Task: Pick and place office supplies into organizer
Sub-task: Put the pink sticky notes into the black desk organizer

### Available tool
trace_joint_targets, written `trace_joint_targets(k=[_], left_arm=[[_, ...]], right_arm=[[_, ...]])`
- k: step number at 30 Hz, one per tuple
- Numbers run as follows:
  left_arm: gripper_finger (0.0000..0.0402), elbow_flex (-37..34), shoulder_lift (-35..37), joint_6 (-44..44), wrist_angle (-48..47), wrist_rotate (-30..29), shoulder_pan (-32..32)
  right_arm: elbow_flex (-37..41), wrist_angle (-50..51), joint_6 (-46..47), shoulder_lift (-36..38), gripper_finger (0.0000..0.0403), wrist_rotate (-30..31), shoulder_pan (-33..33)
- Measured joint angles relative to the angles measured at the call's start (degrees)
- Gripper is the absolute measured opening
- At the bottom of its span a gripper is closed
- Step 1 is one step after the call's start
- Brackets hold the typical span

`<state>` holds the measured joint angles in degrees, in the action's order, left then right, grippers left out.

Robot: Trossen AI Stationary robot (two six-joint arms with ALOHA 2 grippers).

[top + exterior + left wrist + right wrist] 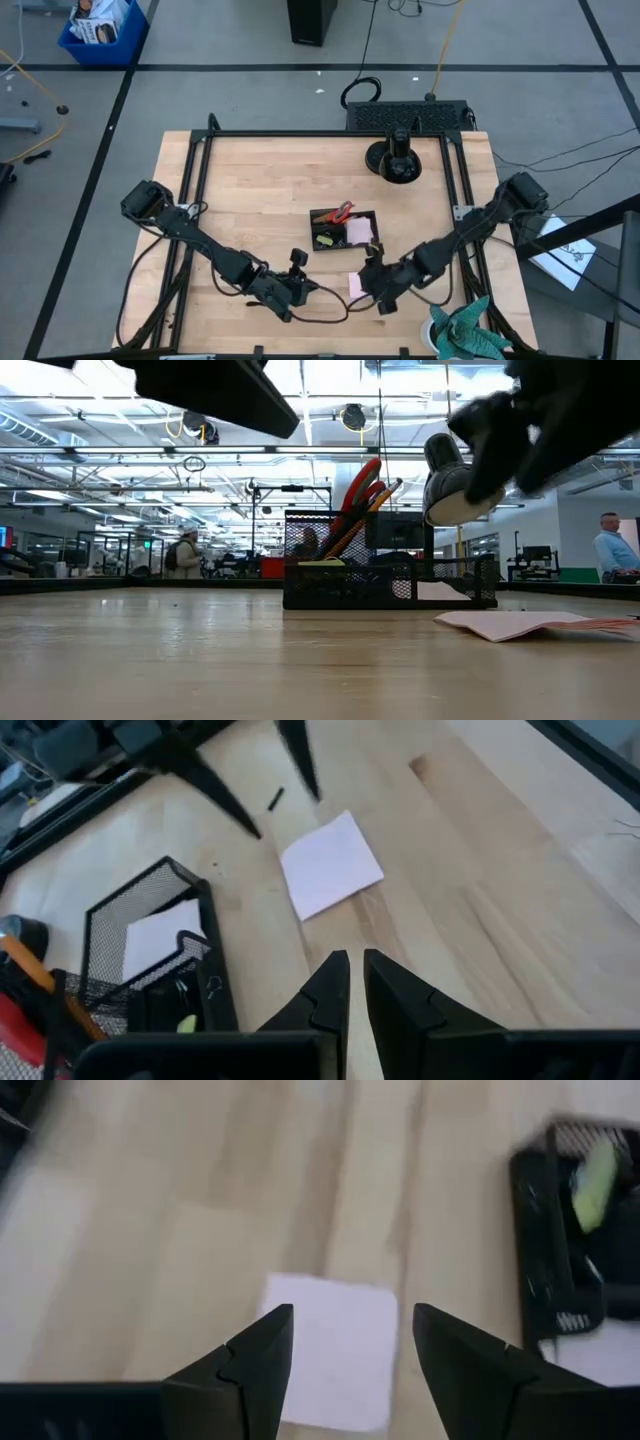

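The organizer point(343, 228) is a black mesh tray near the table's middle. It holds red-handled scissors point(360, 488), orange pencils, a pink sticky-note pad point(359, 232) and a yellow-green piece point(597, 1170). A loose pale pink sticky note point(355, 284) lies flat on the wood just near of the organizer. My right gripper point(350, 1320) hovers open above this note point(335, 1350), raised off the table in the low view point(460, 490). My left gripper point(355, 965) is shut, to the left of the note point(330, 865) and pointing toward it.
A round black stand base point(397, 160) stands near the far edge. A teal-green cloth point(465, 335) lies at the near right corner. Black frame rails point(195, 190) run along the table's left, far and right sides. Bare wood point(250, 190) spreads left of the organizer.
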<state>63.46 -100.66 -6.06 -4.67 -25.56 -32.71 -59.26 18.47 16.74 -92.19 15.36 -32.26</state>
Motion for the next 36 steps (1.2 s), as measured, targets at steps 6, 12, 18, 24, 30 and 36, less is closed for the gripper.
trace_joint_targets(k=[6,12,18,24,30,36], left_arm=[[0.0042,0.00,0.00,0.70,-2.31,0.22,-0.02],[0.0042,0.00,0.00,2.81,-5.04,0.16,0.00],[0.0042,0.00,0.00,3.14,-5.35,0.09,0.00],[0.0042,0.00,0.00,3.14,-5.64,0.05,0.00],[0.0042,0.00,0.00,3.38,-6.30,0.05,0.00],[0.0042,0.00,0.00,4.91,-6.85,0.03,0.00]], right_arm=[[0.01,0.05,3.07,-4.81,0.0204,-0.88,-1.05],[-2.13,1.89,3.61,-9.28,0.0204,0.08,-4.47],[-9.04,6.82,3.61,-14.84,0.0205,8.80,-8.16],[-13.55,12.21,5.51,-21.07,0.0205,14.25,-10.04],[-14.57,16.16,11.79,-22.78,0.0206,15.97,-10.48],[-14.54,20.17,15.63,-23.88,0.0205,17.61,-10.26]])
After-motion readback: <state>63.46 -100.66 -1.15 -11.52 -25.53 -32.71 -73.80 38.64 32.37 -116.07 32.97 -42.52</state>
